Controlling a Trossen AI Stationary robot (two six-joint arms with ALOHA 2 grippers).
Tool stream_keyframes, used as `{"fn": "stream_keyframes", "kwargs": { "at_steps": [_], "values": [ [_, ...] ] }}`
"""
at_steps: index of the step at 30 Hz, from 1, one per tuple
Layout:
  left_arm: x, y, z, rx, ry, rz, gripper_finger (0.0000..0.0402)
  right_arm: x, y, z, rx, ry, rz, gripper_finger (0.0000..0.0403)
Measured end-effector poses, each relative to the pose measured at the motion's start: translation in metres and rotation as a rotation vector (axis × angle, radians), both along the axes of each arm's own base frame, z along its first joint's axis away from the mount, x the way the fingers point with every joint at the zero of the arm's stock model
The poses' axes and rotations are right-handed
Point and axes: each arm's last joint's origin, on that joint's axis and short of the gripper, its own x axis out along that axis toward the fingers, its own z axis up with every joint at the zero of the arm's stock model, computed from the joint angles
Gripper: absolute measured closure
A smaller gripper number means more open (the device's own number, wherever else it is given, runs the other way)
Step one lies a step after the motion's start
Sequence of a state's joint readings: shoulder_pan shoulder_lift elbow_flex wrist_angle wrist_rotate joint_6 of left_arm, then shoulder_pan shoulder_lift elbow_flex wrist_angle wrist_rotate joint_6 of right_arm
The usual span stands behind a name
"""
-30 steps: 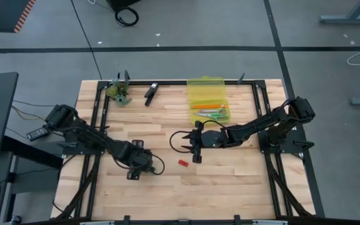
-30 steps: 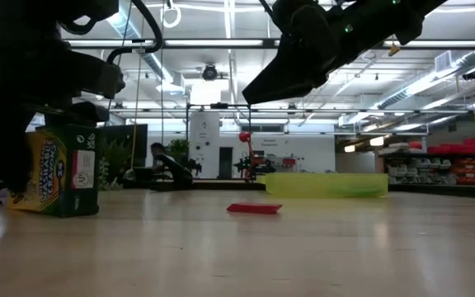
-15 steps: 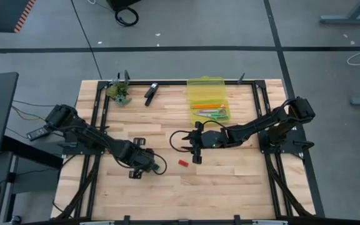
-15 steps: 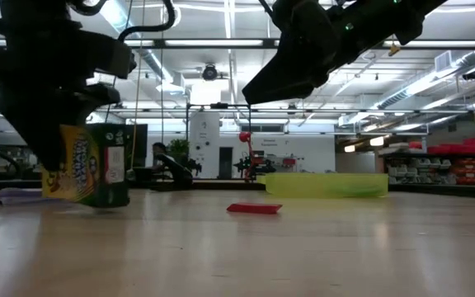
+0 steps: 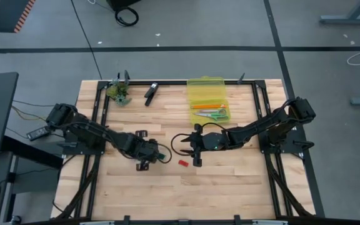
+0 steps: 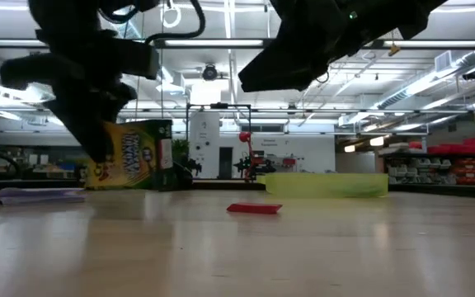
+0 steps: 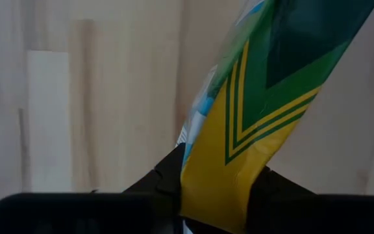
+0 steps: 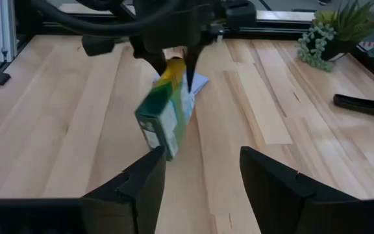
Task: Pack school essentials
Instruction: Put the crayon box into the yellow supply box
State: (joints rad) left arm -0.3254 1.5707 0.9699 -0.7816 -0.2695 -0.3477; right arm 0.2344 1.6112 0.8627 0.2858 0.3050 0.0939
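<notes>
My left gripper is shut on the yellow-green crayon box, which hangs clear of the table near its middle. The box also shows in the right wrist view. My right gripper is open. It hovers just right of the box, higher than it and pointing at it. The tiny red piece lies flat on the wood below the right gripper. A light-blue pad lies flat behind the box. Orange pencils and green-handled scissors lie in the yellow-green case. My left gripper pinches the crayon box between its two fingers at the box's yellow upper end. The fingers come from above and point down. The box is lifted clear of the table and hangs tilted below them.
A black clip and a small green plant sit near the table's far left edge. The case is open at the far middle. Bare wood stretches along the near side of the table.
My left gripper has risen and moved toward the table's right and far side, carrying the crayon box. The box stood on the table a second ago. Now it hangs clear and tilted, closer to my right gripper.
</notes>
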Motion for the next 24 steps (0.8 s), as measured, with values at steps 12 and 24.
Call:
{"fn": "stream_keyframes", "kwargs": {
  "at_steps": [12,24],
  "values": [
    [0.020,0.030,0.003,-0.012,-0.117,0.071,0.0305,0.001,-0.001,0.002,-0.040,-0.018,-0.038,0.0183],
    [0.046,0.069,0.014,0.024,-0.349,0.087,0.0307,-0.040,-0.012,0.025,-0.112,0.150,-0.230,0.0182]
  ]
}}
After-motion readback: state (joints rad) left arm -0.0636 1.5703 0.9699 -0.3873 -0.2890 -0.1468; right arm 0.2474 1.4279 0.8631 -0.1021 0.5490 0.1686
